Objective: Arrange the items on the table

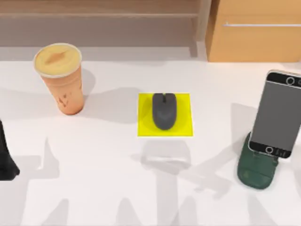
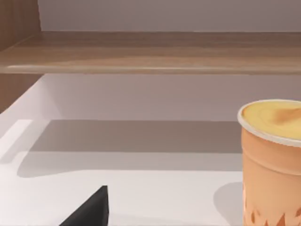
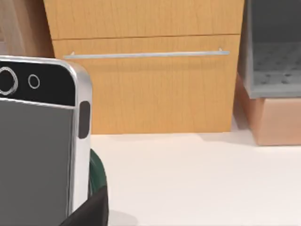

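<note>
A tall orange cup point(image 1: 61, 77) with a pale yellow top stands upright at the back left of the white table point(image 1: 94, 188); it also rises close by in the left wrist view point(image 2: 272, 160). The dark grey mouse point(image 1: 164, 110) lies on a yellow square pad point(image 1: 186, 127) in the middle. At the right, the silver-edged smartphone point(image 1: 277, 115) leans on a dark green stand point(image 1: 256, 172), and its edge shows close in the right wrist view point(image 3: 42, 141). My left gripper point(image 1: 7, 157) is a dark shape at the table's left edge, apart from the cup. A dark part of my right gripper point(image 3: 89, 212) sits beside the phone.
A light wooden cabinet point(image 1: 256, 33) with a metal handle point(image 3: 146, 54) stands at the back right, behind the phone. A low wooden shelf point(image 2: 150, 52) runs along the back left behind the cup. Arm shadows fall across the front of the table.
</note>
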